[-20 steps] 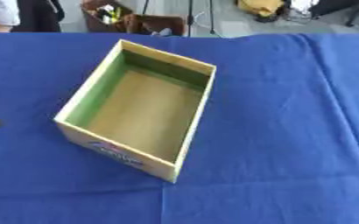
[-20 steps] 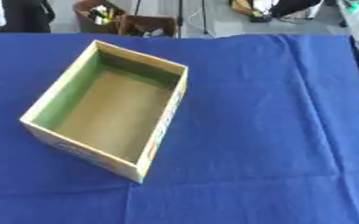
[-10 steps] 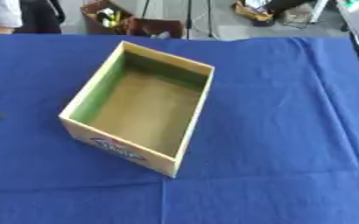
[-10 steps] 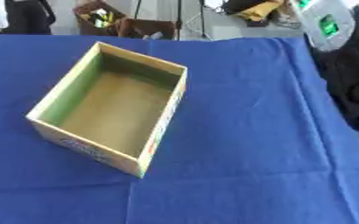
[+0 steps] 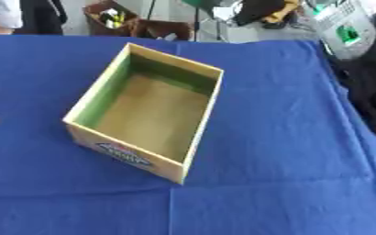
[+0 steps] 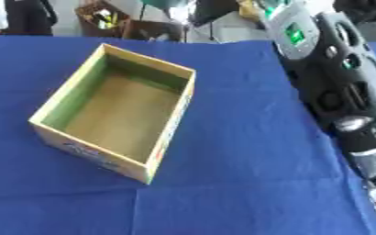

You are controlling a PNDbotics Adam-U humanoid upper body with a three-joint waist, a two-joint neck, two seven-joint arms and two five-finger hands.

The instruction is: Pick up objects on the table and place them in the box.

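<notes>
right eye view is showing the right arm (image 6: 344, 98) lying along the table's (image 6: 247, 151) right edge, its hand out of frame, so whether it is grasping anything cannot be told. the box (image 6: 113, 112) is sitting empty to its left, long axis running from near-left to far-right, nearer this arm. no loose objects are showing.

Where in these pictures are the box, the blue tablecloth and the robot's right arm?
box (image 5: 95, 94): left eye view, green inner left wall.
blue tablecloth (image 5: 279, 137): left eye view, bare cloth right of the box.
right arm (image 6: 344, 92): right eye view, black casing.
</notes>
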